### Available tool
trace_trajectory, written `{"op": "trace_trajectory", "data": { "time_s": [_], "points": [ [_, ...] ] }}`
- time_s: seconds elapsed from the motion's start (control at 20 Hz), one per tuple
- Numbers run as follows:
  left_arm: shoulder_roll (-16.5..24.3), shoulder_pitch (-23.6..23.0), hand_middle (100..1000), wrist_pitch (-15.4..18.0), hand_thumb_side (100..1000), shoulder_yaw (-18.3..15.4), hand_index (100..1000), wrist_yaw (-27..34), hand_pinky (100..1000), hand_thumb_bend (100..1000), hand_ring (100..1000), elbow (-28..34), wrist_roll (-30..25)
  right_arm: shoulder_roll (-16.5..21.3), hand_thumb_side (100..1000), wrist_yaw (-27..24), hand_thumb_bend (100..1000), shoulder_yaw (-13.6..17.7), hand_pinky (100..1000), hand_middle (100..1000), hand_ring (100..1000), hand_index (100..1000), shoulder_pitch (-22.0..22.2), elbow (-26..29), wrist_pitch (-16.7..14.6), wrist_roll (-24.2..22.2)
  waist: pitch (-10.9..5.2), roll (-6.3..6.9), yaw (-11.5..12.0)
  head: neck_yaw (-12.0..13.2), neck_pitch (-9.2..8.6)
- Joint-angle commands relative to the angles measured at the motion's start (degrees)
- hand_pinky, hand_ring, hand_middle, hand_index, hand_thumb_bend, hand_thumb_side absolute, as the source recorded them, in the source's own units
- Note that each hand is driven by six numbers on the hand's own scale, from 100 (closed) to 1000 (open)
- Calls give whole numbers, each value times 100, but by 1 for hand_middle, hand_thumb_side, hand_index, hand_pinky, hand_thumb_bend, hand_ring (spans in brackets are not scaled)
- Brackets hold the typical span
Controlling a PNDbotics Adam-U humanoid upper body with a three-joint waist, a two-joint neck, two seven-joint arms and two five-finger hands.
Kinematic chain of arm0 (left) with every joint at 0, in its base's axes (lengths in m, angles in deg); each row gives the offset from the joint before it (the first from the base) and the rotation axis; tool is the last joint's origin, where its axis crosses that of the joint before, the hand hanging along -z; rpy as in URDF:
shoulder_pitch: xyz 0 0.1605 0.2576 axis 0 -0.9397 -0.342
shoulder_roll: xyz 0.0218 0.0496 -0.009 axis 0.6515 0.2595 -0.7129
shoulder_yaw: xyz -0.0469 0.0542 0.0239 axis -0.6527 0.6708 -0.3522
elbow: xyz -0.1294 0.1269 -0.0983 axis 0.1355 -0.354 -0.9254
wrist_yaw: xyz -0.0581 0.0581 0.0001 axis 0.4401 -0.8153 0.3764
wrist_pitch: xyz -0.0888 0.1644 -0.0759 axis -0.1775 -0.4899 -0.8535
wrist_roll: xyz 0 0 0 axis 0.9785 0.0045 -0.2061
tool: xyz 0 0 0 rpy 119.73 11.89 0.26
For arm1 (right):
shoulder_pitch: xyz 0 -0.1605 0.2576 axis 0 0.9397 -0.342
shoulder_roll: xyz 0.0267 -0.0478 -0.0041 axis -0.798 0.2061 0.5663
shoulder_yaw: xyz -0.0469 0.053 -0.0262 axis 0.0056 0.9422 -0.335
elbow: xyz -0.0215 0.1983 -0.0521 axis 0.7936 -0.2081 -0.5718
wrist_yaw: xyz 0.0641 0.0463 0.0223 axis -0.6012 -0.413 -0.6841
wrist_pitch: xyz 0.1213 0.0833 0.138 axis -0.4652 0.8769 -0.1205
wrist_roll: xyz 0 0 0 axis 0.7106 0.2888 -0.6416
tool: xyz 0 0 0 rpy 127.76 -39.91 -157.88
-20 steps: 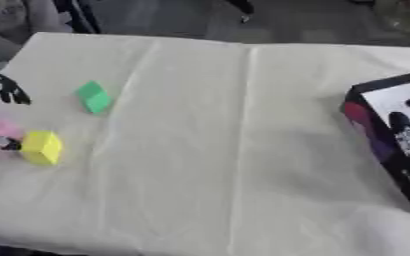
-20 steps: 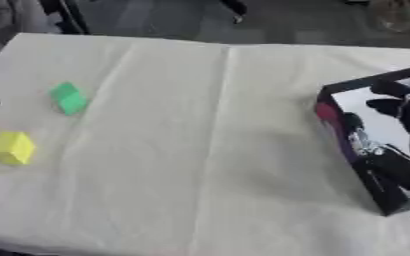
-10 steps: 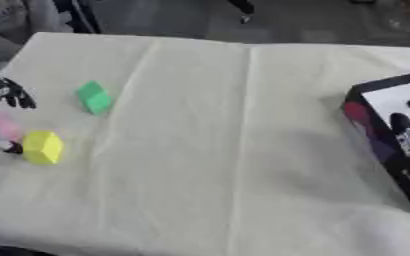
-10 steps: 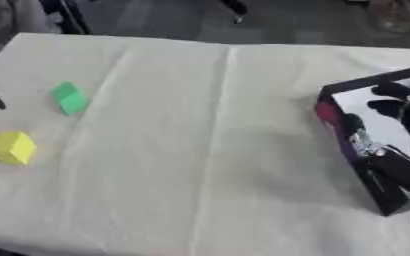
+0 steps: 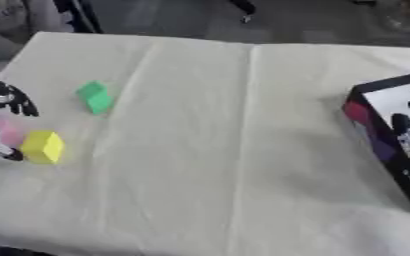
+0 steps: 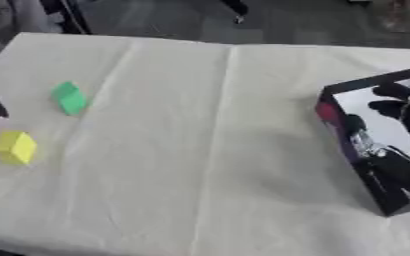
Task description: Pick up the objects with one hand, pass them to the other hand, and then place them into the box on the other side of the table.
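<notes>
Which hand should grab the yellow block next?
Probably the left. The left hand is at the table's left edge, right beside the yellow block and a pink thing. The right hand is far across the table, over the box.

Worktop [image 5: 208,150]: cream cloth [image 5: 243,90] lying over it, creases running lengthwise. Floor [image 6: 287,20]: dark grey, showing beyond the far edge. Light: falling evenly and casting only soft shadows.
</notes>
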Motion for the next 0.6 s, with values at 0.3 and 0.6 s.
{"op": "trace_trajectory", "data": {
  "time_s": [0.3,0.6],
  "points": [
    [24,179,735,-20,392,36,836,53,877,611,763,-166,54,108,406,-18,334,13,796,764,738,846,-69,45,-7,-16,-135,57,0,23,11],
    [-82,252,725,-4,388,112,828,5,873,597,757,-249,36,102,406,-23,334,12,796,764,738,847,-68,46,-7,-21,-134,41,-6,33,11]
  ]
}}
